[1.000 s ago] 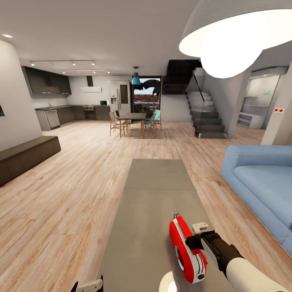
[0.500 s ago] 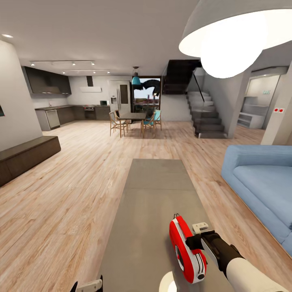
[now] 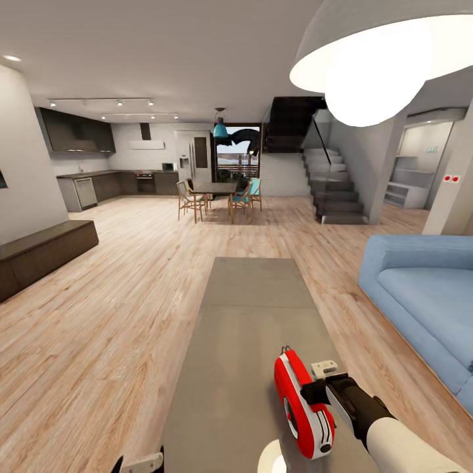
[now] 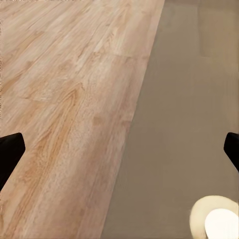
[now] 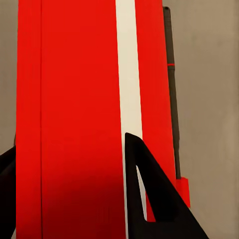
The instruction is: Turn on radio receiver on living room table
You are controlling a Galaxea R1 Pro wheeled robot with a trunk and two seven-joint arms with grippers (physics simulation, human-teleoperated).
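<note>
1. Standing at the near end of the tabletop [image 3: 253, 309], long, low and matte grey, running away toward the dining set [image 3: 217, 197] and the dark kitchen [image 3: 98, 157] beyond.
2. Resting on that near end, close to the right-hand edge: the radio receiver [image 3: 302, 401], glossy red shell, white front panel turned toward the robot's base, thin handle along the top.
3. Reaching in from the sofa side: the right gripper [image 3: 318, 393], black fingers closing around the radio's body. In the right wrist view, red casing [image 5: 74, 119] between two dark fingers [image 5: 149, 199], one on each side and touching or very nearly so; jaws spread to the radio's width and pinching it, by appearance, probably to steady it or press a switch.
4. Hanging low at the table's left edge: the left gripper [image 3: 141, 463], barely visible in the head view. In the left wrist view, fingertips [image 4: 10, 149] at opposite borders, wide apart, nothing between them but floor [image 4: 64, 89] and tabletop; jaws spread and idle, likely parked clear of the working arm.
5. Pale round glow on the grey surface near the robot: most likely a reflection of the pendant lamp [image 3: 374, 59] overhead.
6. Blue sofa [image 3: 420, 295] to the right, well apart from the table.
7. No sign visible of whether the radio is on yet.
</note>
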